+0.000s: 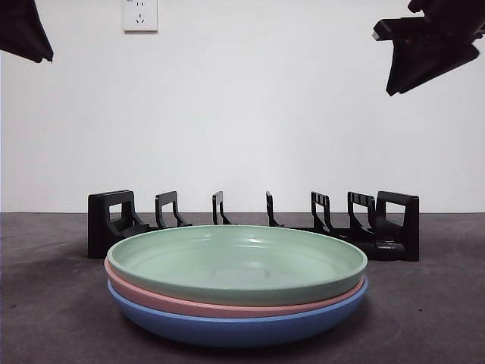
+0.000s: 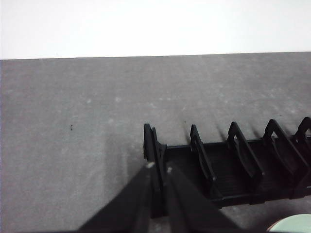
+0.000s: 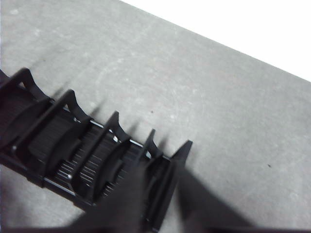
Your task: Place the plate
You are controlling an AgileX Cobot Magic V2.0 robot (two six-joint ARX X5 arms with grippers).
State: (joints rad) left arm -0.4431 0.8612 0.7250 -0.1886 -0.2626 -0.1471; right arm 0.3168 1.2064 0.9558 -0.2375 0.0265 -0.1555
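Observation:
Three plates are stacked at the table's front: a green plate [image 1: 236, 262] on top, a pink plate [image 1: 227, 303] under it and a blue plate [image 1: 235, 327] at the bottom. Behind them stands a black slotted dish rack [image 1: 254, 220], with nothing in it. My left gripper [image 2: 158, 167] hangs shut above the rack's end [image 2: 154, 145]; in the front view it is a black tip [image 1: 30, 34] at the top left corner. My right gripper [image 3: 160, 170] hovers nearly shut over the rack's other end [image 3: 167, 170], high at the top right [image 1: 388, 64]. Neither holds anything.
A white wall with a socket [image 1: 140, 14] rises behind the grey table [image 1: 45, 303]. The green plate's rim [image 2: 292, 224] just shows beside the rack in the left wrist view.

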